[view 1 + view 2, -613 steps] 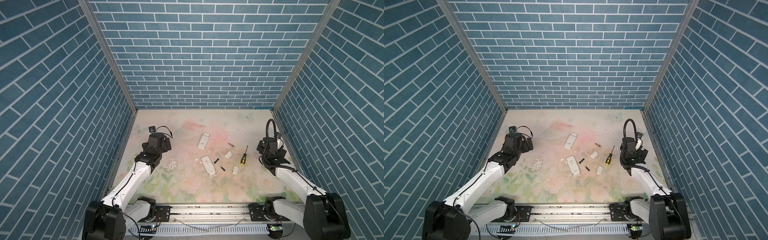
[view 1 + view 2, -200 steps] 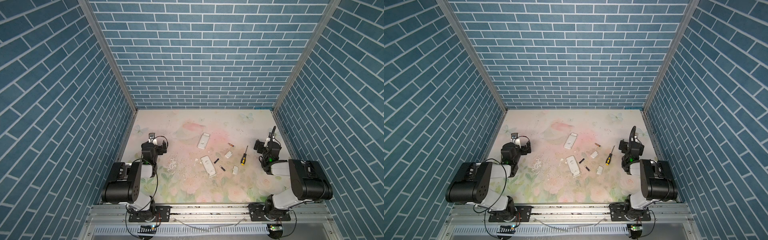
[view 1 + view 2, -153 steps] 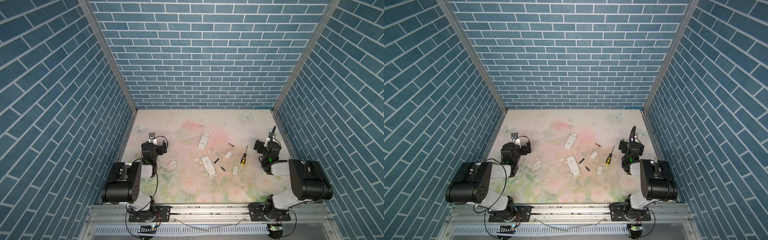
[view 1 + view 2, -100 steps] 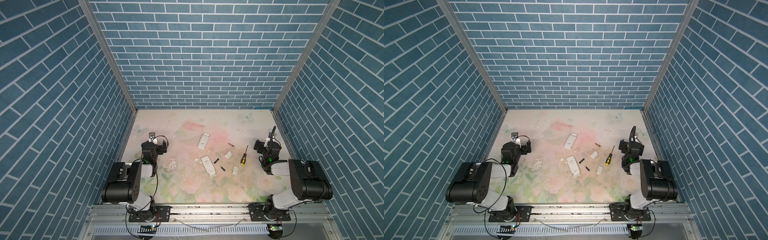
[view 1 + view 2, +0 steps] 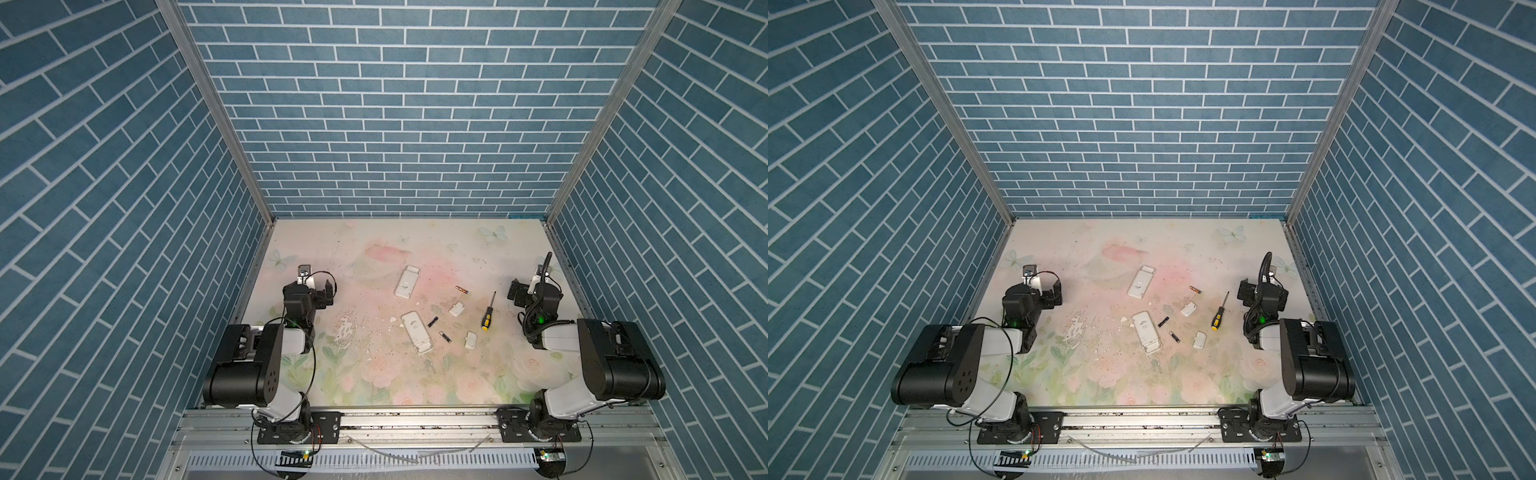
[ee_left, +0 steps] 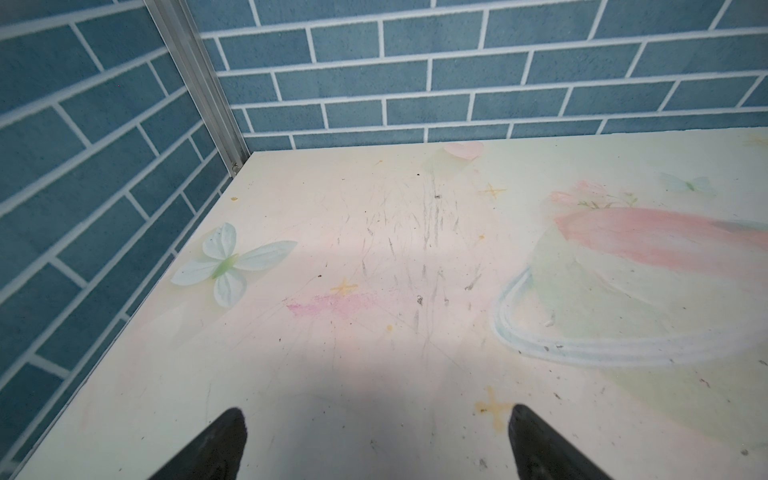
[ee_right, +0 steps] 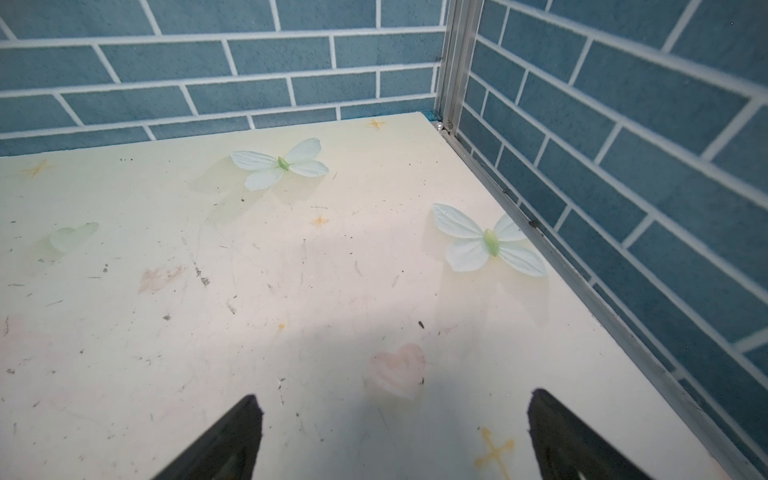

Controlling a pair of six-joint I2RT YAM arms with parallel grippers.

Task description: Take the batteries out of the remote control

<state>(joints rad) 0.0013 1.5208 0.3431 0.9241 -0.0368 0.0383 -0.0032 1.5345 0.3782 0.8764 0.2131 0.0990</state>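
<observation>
Nearest the rail, near remote [image 5: 417, 332]: a white body is seen lying flat on the table [image 5: 374, 386], its notched end turned toward the rail. Whether a cell is left inside cannot be made out.
black battery [image 5: 445, 336]: it is found loose on the table just right of the near remote and is touched by nothing.
near cover plate [image 5: 471, 339]: it is laid flat, right of that cell.
second black battery [image 5: 433, 321]: it is found loose beside the near remote's upper half, apart from the first cell.
screwdriver [image 5: 487, 317]: it is left lying between the cells and the right arm.
far cover plate [image 5: 456, 309]: it is laid flat, beyond the black cells.
handling: the cells are judged light, stiff, smooth and round, so rolling or slipping from the pads is to be expected. A hold across the middle of the barrel is advised, with the jaws square to its length and brought low to the table.
left gripper [image 6: 376, 409]: it is held over bare table by the left wall, with the jaws spread fully and nothing between them.
right gripper [image 7: 395, 395]: it is held over bare table by the right wall, with the jaws likewise spread wide and empty.
copper battery [image 5: 461, 289]: it lies alone, between the far remote and the screwdriver's tip.
far remote [image 5: 407, 281]: it is laid flat, farthest back.
</observation>
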